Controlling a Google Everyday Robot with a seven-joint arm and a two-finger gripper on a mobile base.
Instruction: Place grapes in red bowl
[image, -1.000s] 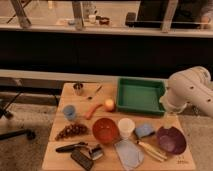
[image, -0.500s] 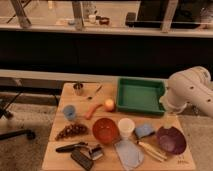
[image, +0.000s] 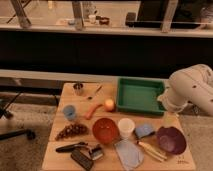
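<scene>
In the camera view, the wooden table (image: 56, 156) is carrying a crowded spread. The grapes (image: 72, 131) are lying on the left side, near the left edge, and the red bowl (image: 105, 130) is sitting just to their right with a narrow strip of bare wood between them. A white cup (image: 126, 127) is standing just beside the bowl's right rim. A carrot (image: 92, 110) and a round orange fruit (image: 109, 104) are resting just beyond the bowl, and a blue cup (image: 69, 112) is standing beyond the grapes. A black-handled tool (image: 70, 147) is lying on the near side of the grapes, close to the near edge. A green tray (image: 141, 95) is filling the far right, and a dark purple bowl (image: 171, 140) is sitting near the right edge.

The robot's white arm (image: 194, 87) is hanging over the table's right edge, well apart from the grapes. The pincer (image: 168, 104) is sitting at its lower end by the tray's right rim, and whether it is open or closed cannot be told. The space above the grapes and red bowl is lying open.
</scene>
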